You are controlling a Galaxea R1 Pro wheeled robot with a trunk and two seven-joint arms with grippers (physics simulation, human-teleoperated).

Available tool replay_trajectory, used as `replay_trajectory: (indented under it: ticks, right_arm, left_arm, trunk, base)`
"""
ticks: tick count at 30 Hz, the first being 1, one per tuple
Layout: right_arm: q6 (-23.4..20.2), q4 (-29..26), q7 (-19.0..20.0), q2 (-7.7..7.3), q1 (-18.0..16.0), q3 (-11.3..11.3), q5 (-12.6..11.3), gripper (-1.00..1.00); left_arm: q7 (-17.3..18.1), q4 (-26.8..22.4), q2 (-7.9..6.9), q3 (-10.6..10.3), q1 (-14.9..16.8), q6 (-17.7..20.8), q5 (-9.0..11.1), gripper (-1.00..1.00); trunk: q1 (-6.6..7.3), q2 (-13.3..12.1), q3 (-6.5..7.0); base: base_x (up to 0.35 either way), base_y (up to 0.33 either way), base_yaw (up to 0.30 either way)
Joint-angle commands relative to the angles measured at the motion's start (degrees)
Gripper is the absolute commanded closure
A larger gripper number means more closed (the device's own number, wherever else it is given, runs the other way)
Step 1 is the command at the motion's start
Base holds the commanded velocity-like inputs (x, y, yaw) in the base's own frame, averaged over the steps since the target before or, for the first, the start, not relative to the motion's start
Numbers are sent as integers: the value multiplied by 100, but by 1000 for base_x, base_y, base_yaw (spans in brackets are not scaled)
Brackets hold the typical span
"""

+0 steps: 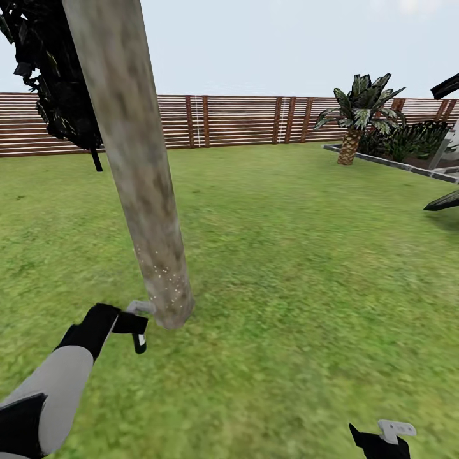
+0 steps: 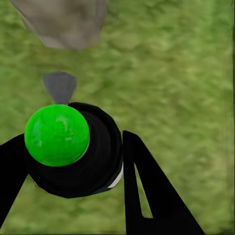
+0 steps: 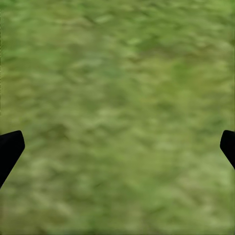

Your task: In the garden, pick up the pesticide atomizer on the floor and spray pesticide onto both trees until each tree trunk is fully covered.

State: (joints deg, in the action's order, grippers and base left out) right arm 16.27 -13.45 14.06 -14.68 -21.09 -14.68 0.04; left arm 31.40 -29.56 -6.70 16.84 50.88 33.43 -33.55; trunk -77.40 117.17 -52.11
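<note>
One tree trunk (image 1: pixel 137 172) stands beside the left end effector (image 2: pixel 73 161), clamped on one spray bottle (image 2: pixel 73 152) at its base; the right end effector (image 3: pixel 117 147) hangs spread over grass (image 3: pixel 117 73).

No readable text, labels, brands, numbers or signs on anything visible.

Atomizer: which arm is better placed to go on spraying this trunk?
Left. Its claw is shut on the atomizer, close beside the trunk base, where pale specks show. The right claw is open over grass, holding nothing.
</note>
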Motion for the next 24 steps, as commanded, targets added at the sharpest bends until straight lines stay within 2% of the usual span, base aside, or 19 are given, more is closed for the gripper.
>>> replay_trajectory:
  ticks: [1,3,5,6,8,9,12,14,17,20,22,24]
  right_arm:
    - [1,0,0,0,0,0,0,-100]
    - [0,0,0,0,0,0,-2,-100]
    - [-1,0,0,0,0,0,-1,-100]
    - [-1,0,0,0,0,0,-2,-100]
    - [-1,0,0,0,0,0,-3,-100]
    - [-1,0,0,0,0,0,-3,-100]
    - [1,0,0,0,0,0,-3,-100]
    - [1,0,0,0,0,0,-3,-100]
    - [0,0,0,0,0,0,0,-100]
    - [5,0,0,-5,0,0,-3,-100]
    - [5,0,0,-8,0,0,-3,-100]
    - [5,0,0,-9,0,0,-4,-100]
  left_arm:
    - [4,34,-4,1,3,-47,1,100]
    - [78,76,-46,-10,30,-84,-11,100]
    - [389,33,-200,-219,79,-72,-143,100]
    - [672,-11,-322,-356,176,-35,-256,100]
    - [1104,-49,-460,-499,431,121,-437,100]
    - [1460,-65,-593,-565,699,333,-613,100]
    - [1724,-89,-782,-595,1015,509,-789,100]
    - [1787,-261,-833,-605,1221,568,-844,100]
    - [1802,-585,-830,-602,1324,694,-850,100]
    - [1812,-1052,-805,-630,1527,1289,-835,100]
    - [1816,-1124,-799,-908,1515,1404,-838,100]
    - [1817,-1079,-798,-1281,1412,1404,-840,100]
  trunk:
    - [0,0,0]
    - [0,0,0]
    - [0,0,0]
    - [0,0,0]
    - [0,0,0]
    - [0,0,0]
    - [0,0,0]
    - [0,0,0]
    - [0,0,0]
    - [0,0,0]
    - [0,0,0]
    - [0,0,0]
  base:
    - [0,0,0]
    - [0,0,0]
    - [0,0,0]
    - [0,0,0]
    - [0,0,0]
    - [0,0,0]
    - [0,0,0]
    - [0,0,0]
    - [0,0,0]
    - [0,0,0]
    - [0,0,0]
    - [0,0,0]
